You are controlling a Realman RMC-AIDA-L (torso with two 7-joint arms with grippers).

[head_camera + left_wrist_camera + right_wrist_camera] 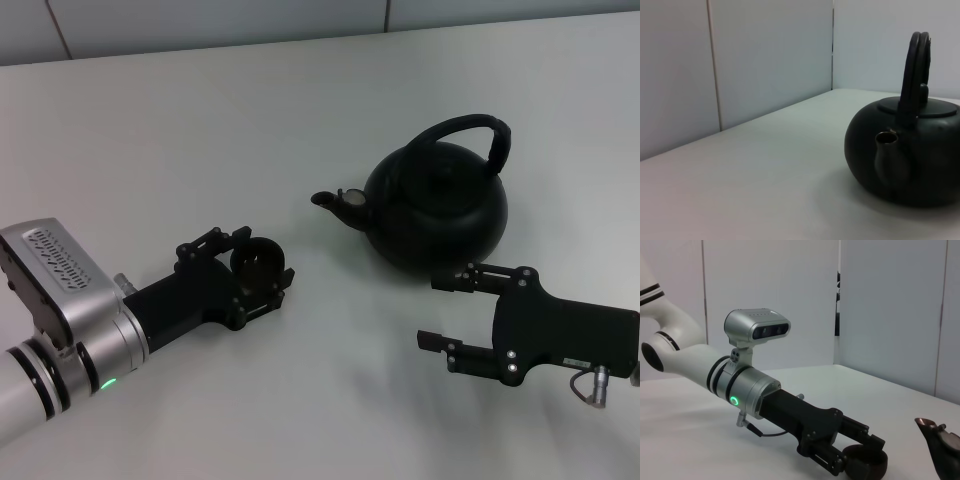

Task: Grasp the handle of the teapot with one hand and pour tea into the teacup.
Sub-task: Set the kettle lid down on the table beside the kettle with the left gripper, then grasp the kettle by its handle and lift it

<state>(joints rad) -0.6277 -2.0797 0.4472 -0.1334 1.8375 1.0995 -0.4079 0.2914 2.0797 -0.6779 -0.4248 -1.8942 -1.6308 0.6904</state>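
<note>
the teapot (440, 205) looks matt black with a soft sheen, its spout rim like bare metal. the teacup (256, 261) is dark and glossy. the counter (250, 120) is smooth, matt, pale.

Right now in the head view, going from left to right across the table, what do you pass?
Left gripper, its fingers around the teacup → teapot, its spout pointing toward the cup → right gripper, open, just in front of the teapot and not touching it.
</note>
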